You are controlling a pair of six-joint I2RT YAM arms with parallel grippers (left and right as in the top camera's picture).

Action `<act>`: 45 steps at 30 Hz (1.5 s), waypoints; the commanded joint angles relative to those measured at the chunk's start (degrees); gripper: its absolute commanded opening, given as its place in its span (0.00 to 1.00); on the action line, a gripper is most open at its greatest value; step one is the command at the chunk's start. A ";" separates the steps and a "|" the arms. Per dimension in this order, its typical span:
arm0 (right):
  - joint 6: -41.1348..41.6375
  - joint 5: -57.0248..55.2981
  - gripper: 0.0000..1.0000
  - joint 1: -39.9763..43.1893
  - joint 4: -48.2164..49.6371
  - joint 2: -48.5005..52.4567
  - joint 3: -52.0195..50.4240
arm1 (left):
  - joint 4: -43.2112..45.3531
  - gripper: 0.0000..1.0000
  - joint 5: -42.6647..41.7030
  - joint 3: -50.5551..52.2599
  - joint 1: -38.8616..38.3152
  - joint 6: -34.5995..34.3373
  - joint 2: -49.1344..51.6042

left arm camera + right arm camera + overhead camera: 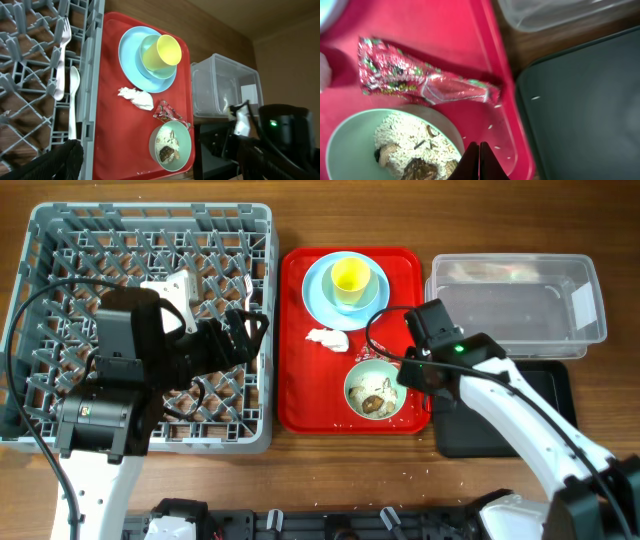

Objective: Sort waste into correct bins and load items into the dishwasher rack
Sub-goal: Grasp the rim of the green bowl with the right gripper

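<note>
On the red tray (300, 385) a pale green bowl (375, 390) holds rice-like food scraps (405, 137). Beside it lie a crinkled red wrapper (420, 82) and a crumpled white tissue (328, 338). A yellow cup (350, 278) stands in a light blue bowl (150, 75) on a light blue plate (315, 298). My right gripper (479, 146) is shut, its tips a little above the tray just right of the green bowl's rim, below the wrapper, with nothing seen between them. My left gripper (155, 152) hangs open over the grey dishwasher rack's (40, 240) right edge. A white fork (62, 55) and spoon (74, 85) lie in the rack.
The clear tub (515, 300) stands right of the red tray, with the shallow black tray (545, 395) in front of it, under my right arm. A few rice grains (495, 106) lie scattered on the red tray near its right rim.
</note>
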State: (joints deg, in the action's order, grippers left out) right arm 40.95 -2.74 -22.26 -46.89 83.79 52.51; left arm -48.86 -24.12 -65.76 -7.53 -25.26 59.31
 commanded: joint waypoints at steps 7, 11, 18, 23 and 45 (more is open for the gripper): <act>-4.68 20.11 0.04 -0.28 4.70 2.99 -0.39 | 0.13 1.00 -0.72 -0.50 0.31 -0.52 -0.07; -8.72 30.03 0.06 -0.37 6.54 2.99 -0.39 | 0.13 1.00 -0.72 -0.50 0.31 -0.52 -0.07; -10.73 21.05 0.53 -12.44 12.44 2.99 -0.39 | 0.13 1.00 -0.72 -0.50 0.31 -0.52 -0.07; -7.89 5.88 0.52 -17.77 13.77 3.02 -0.39 | 0.13 1.00 -0.72 -0.50 0.31 -0.52 -0.07; -4.90 0.31 0.45 -22.03 17.29 7.39 -0.52 | 0.13 1.00 -0.72 -0.50 0.31 -0.52 -0.07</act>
State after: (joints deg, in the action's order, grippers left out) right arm 34.94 -0.49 -42.98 -30.33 87.94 52.36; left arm -48.88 -24.12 -65.76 -7.53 -25.26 59.31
